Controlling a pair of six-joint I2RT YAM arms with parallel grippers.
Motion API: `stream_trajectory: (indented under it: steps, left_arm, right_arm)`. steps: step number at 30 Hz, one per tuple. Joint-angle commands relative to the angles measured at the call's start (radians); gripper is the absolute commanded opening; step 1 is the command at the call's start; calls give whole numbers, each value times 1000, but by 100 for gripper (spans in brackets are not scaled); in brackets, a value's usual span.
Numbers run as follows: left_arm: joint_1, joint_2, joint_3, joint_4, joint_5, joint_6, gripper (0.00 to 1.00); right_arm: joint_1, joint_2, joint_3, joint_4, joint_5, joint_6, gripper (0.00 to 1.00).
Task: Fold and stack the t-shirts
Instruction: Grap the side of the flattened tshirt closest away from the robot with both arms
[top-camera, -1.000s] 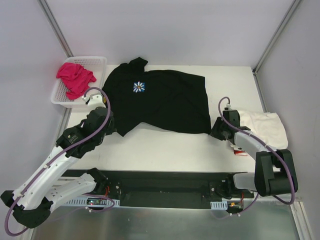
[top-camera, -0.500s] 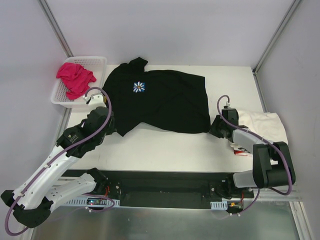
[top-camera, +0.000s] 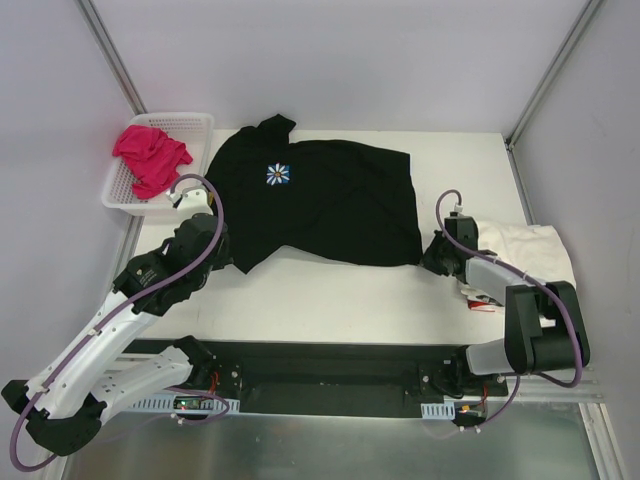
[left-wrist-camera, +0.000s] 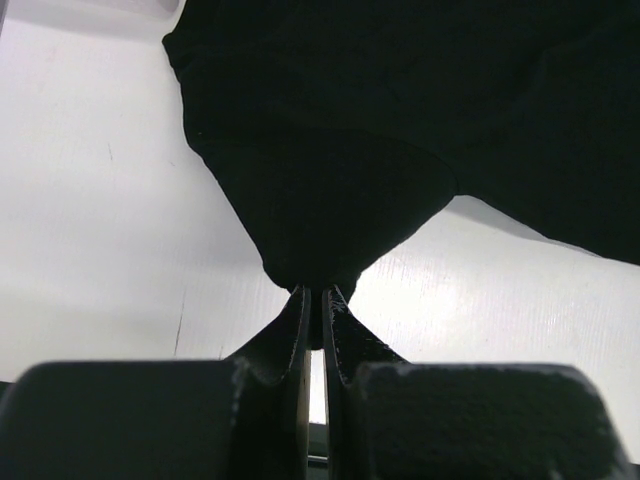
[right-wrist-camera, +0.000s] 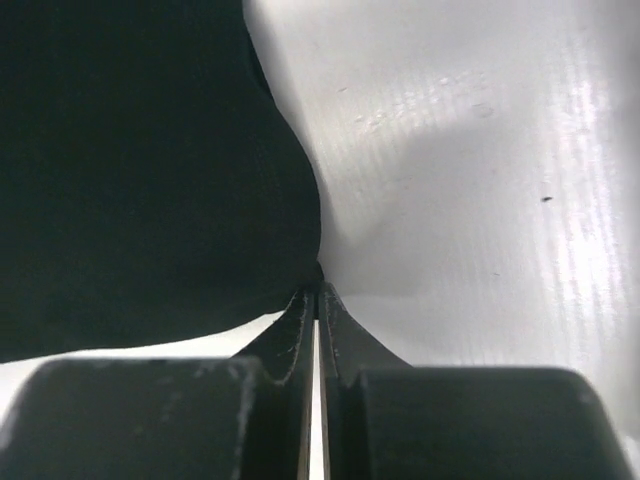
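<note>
On table (top-camera: 330, 300), L jaws + R jaws clamped tight on black tee (top-camera: 330, 200).

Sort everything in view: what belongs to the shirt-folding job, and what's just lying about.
Job:
black t-shirt, pinched by left gripper and right gripper
pink t-shirt, in the white mesh basket
cream-white t-shirt, on the right

Lying about:
white mesh basket
small red item beside the right arm

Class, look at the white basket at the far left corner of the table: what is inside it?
A crumpled pink t-shirt lies heaped in the basket, with bare mesh showing beside it. The cloth covers whatever may lie beneath it, so that part cannot be seen.
</note>
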Motion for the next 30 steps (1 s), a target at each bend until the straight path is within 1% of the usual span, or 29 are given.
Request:
stream_trajectory:
  steps: [1,2,4,6,11,12,13,15,16,19,24,29,30]
  left_arm:
    - [-7,-14,16,-2,-34,5,0]
    - [-7,-15,16,-3,-32,7,0]
    - [-6,-18,16,-5,-34,7,0]
    - [-7,-19,21,-8,-34,7,0]
    - [-7,-20,25,-11,-31,7,0]
    - [-7,-23,25,-12,-26,5,0]
    - [-6,-28,25,-15,-24,4,0]
    - [-7,-38,24,-15,-23,-1,0]
    - [-7,-40,22,-17,-23,-1,0]
    - [-7,-45,19,-15,-23,-1,0]
    - [-7,-32,22,-14,-26,2,0]
    - [-7,-22,19,-14,-26,10,0]
    - [-6,-17,19,-12,-26,10,0]
  right_arm:
    - [-34,-50,-12,-50,69,9,1]
    - [-39,-70,-12,-78,114,6,1]
    - [-63,-90,-14,-106,152,0,1]
    - [-94,-125,-19,-131,163,-1,1]
    - [-126,-186,-29,-149,192,-4,1]
    - [-129,-186,-29,-149,188,-2,2]
    - [-129,-189,-29,-149,179,-4,6]
    - [-129,-183,-29,-149,166,-2,11]
    - [-131,-182,-29,-149,160,-2,16]
    - [-129,-177,-29,-149,160,-1,20]
    - [-132,-185,-26,-152,157,-2,22]
    - [-126,-238,-68,-151,85,29,22]
    - [-124,-249,-81,-146,27,35,22]
